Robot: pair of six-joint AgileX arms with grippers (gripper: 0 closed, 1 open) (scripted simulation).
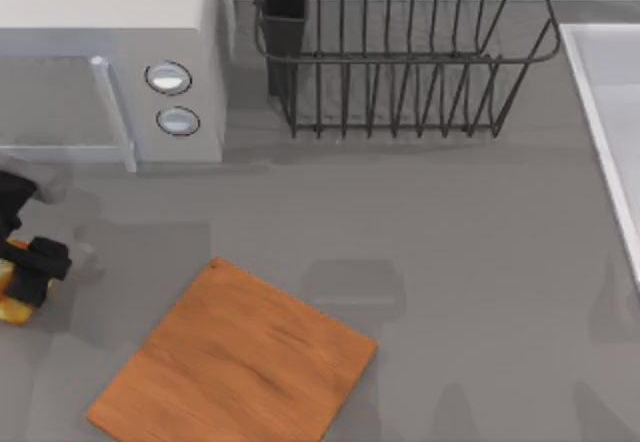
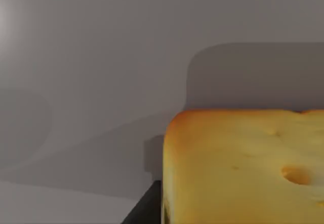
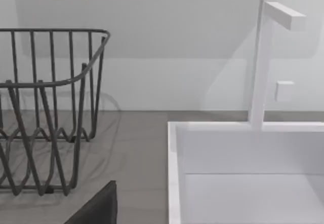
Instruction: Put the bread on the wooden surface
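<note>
1. Now the left gripper (image 1: 25,280) sits at the bread (image 1: 12,307), left of the wooden board (image 1: 235,362); whether it grips is unclear.
2. Lift only once the grip is firm.
3. Carry it rightward and lower it inside the board's edges.

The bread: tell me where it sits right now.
In the top view the bread is at the table's far left edge, under the left claw, left of the wooden board and not on it.
</note>
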